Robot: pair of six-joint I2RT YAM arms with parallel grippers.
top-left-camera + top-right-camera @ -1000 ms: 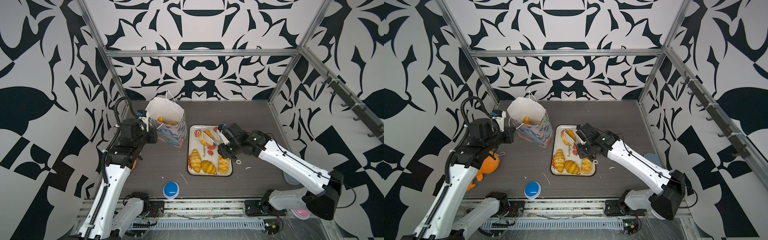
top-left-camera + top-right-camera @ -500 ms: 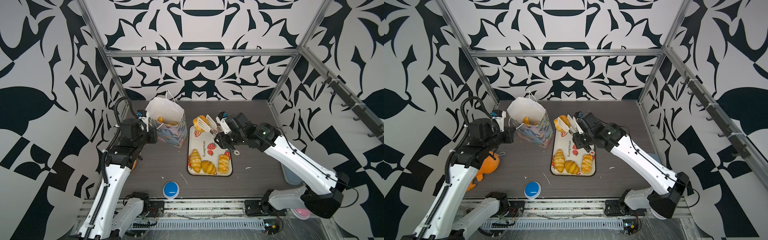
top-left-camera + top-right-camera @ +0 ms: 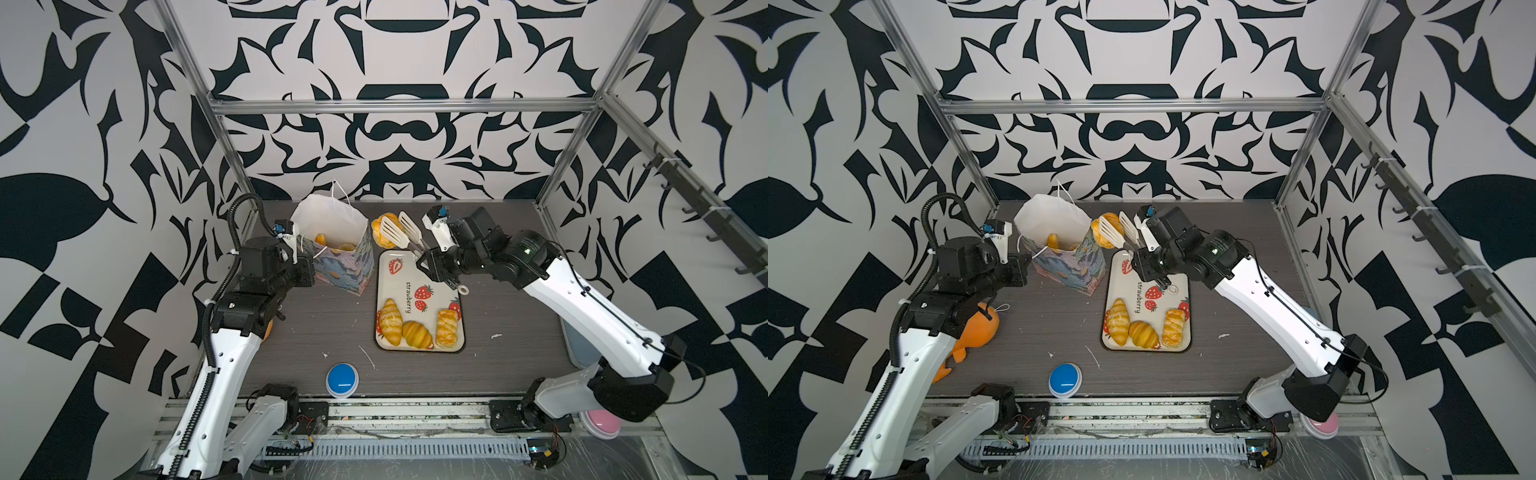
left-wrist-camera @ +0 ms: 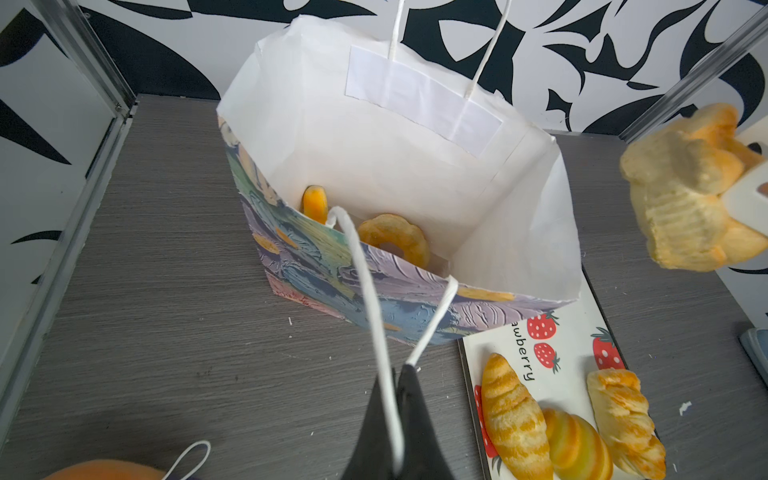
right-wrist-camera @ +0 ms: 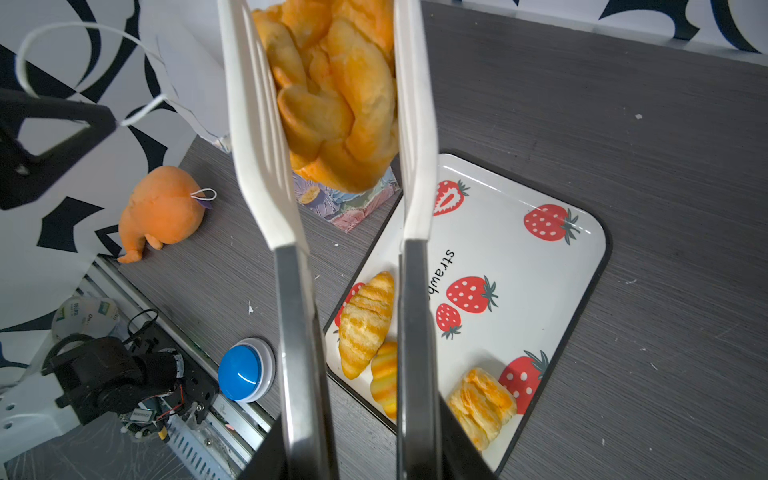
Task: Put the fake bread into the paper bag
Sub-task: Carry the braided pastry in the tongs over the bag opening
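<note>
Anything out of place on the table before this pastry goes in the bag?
Nothing spilled or damaged; the paper bag stands open, its handle cord pinched in the left hand. Two oddities: an orange plush toy lies by the left arm, and white scraps dot the table.

The left arm [image 3: 224, 365] and right arm [image 3: 582, 307] have white shells, black joints and black cables [image 3: 239, 203].
</note>
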